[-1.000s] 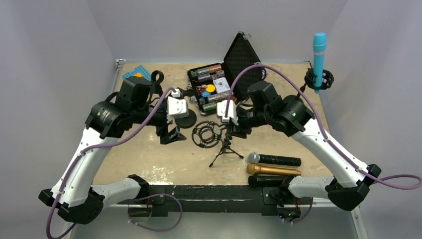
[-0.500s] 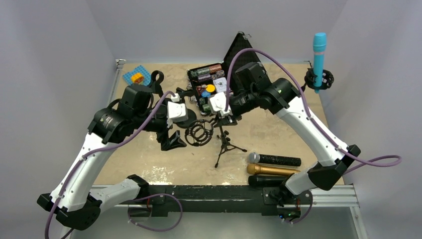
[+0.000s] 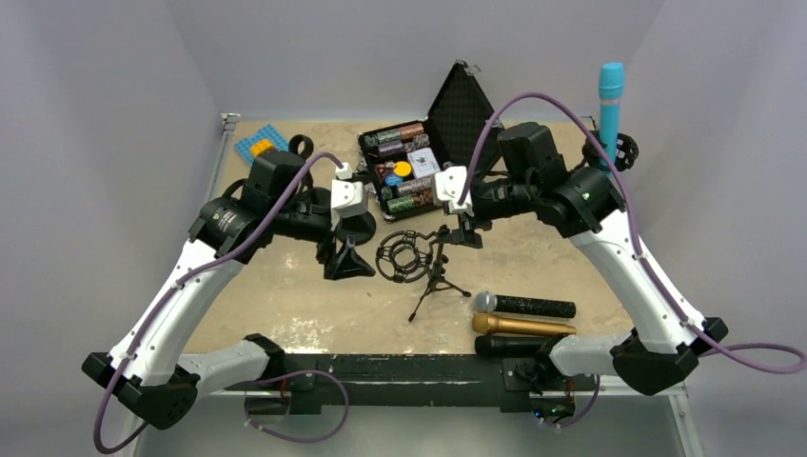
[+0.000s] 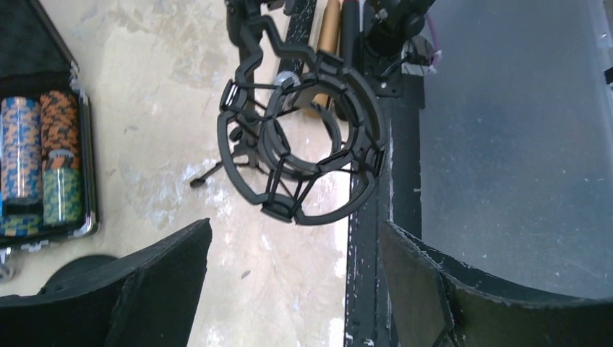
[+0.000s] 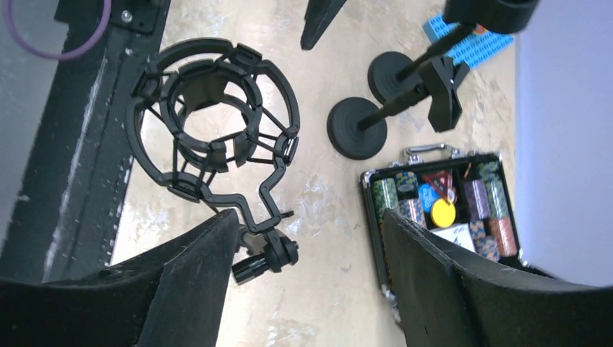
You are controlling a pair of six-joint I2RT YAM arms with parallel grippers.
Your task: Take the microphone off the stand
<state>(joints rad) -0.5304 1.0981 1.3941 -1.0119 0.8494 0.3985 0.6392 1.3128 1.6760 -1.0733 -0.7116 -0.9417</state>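
Beige tabletop (image 3: 533, 257): one left gripper (image 4: 295, 225) spread wide, empty, beside one empty shock mount (image 3: 404, 257). One right gripper (image 5: 309, 213) likewise wide. Three microphones (image 3: 523, 326) lie at the near edge. One blue microphone (image 3: 610, 100) is upright in its stand (image 3: 609, 152), far right.

Matt black plastic shock mount (image 4: 370, 155) — scuffed, pale tabletop (image 4: 166, 87).

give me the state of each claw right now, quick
left claw: open, holding nothing
right claw: open, holding nothing
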